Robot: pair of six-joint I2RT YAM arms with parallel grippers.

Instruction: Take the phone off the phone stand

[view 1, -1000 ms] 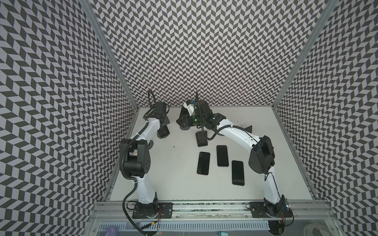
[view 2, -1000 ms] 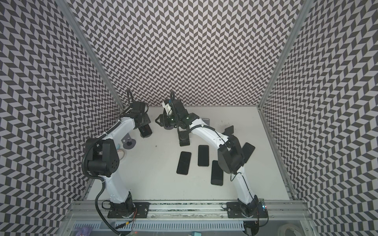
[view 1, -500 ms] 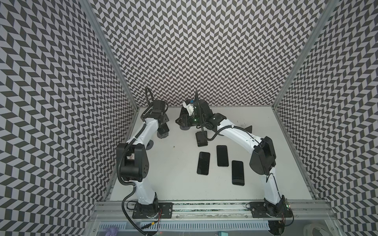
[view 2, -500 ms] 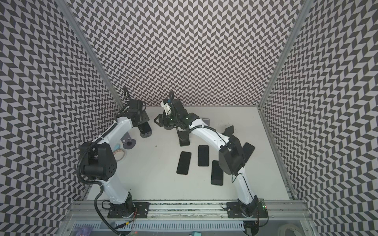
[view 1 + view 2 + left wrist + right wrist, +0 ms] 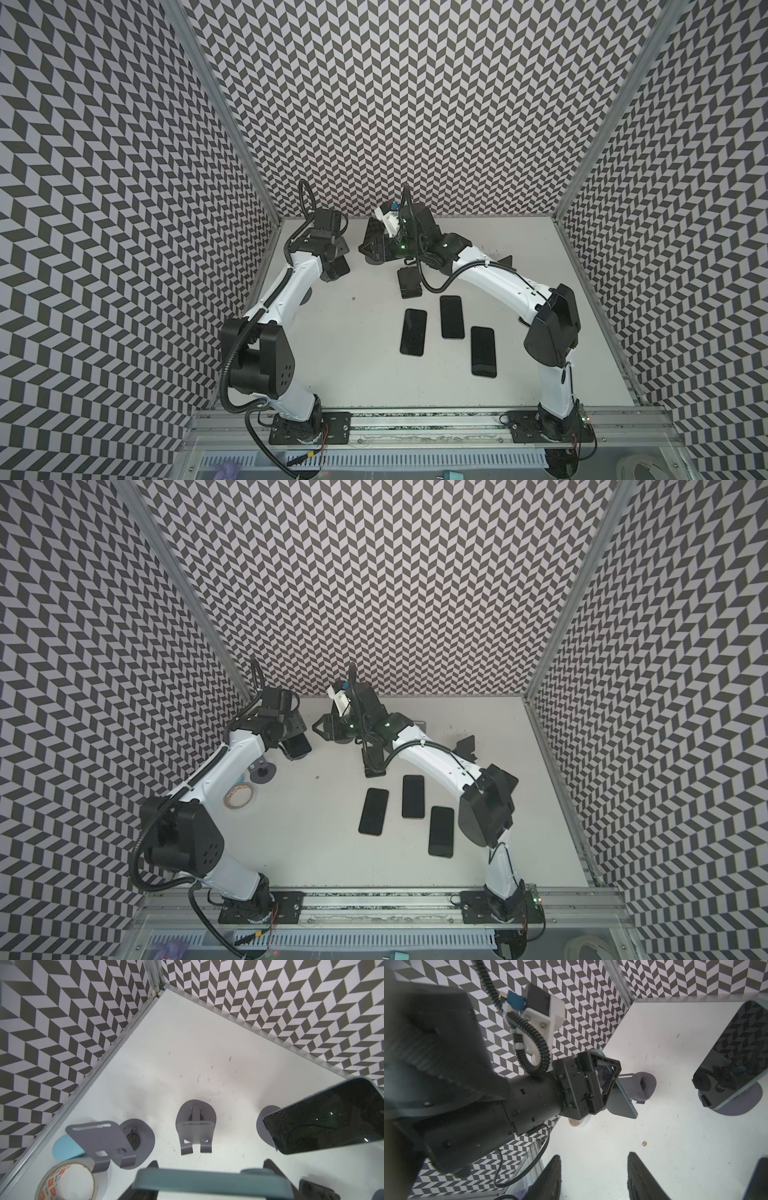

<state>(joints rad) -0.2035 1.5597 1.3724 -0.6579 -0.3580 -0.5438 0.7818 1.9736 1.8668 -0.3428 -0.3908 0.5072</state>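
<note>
Above the white desk (image 5: 353,353), the left fingers (image 5: 610,1087) clamp the phone (image 5: 623,1101) just off the stand (image 5: 648,1082) beyond them, best drawn back level and clear; the right fingers (image 5: 641,1176) gape empty.

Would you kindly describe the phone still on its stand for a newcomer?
Three grey stands sit in a row near the table's back-left corner. The phone leans on the end stand farthest from the tape roll; unlike the three flat phones, it is propped up.
</note>
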